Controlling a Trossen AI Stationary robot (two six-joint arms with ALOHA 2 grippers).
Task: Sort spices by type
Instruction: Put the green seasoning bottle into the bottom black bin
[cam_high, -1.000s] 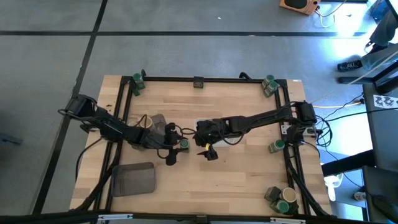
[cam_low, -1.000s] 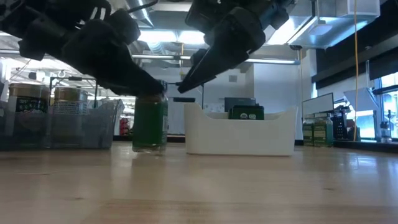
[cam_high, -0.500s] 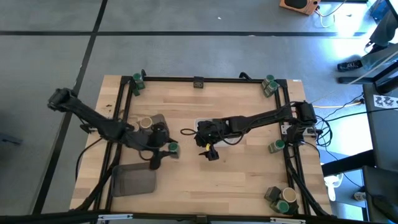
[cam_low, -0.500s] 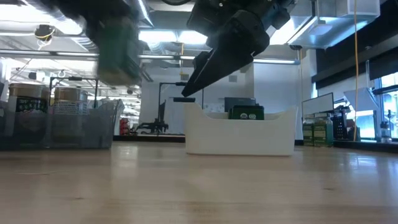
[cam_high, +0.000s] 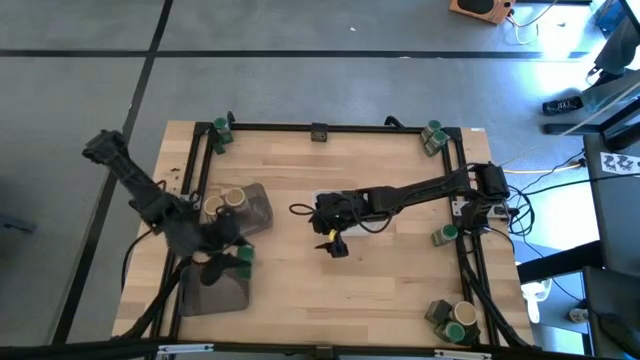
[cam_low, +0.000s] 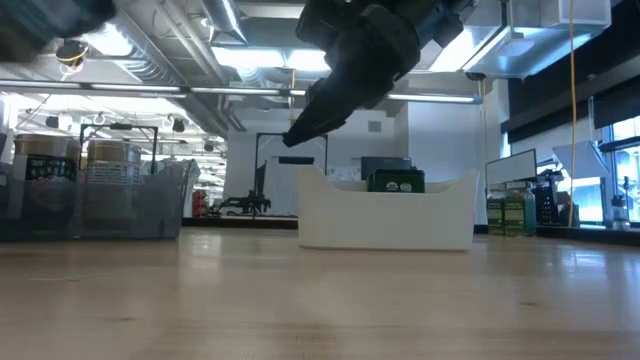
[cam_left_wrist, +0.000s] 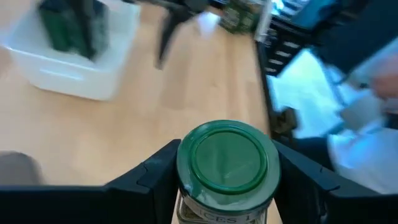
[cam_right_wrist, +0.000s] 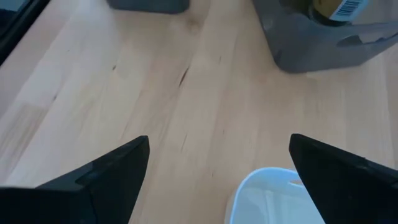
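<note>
My left claw (cam_left_wrist: 227, 180) is clamped on 1 green-lidded jar (cam_left_wrist: 228, 163), carried above the empty dark tray (cam_high: 215, 288) so its kind gets its own spot. My right claw (cam_right_wrist: 217, 171) hangs spread and empty by the white tray (cam_high: 345, 205), ready for another.

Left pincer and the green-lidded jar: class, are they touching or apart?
Touching. The left wrist view shows the left pincer with both dark fingers pressed against the sides of the green-lidded jar.
</note>
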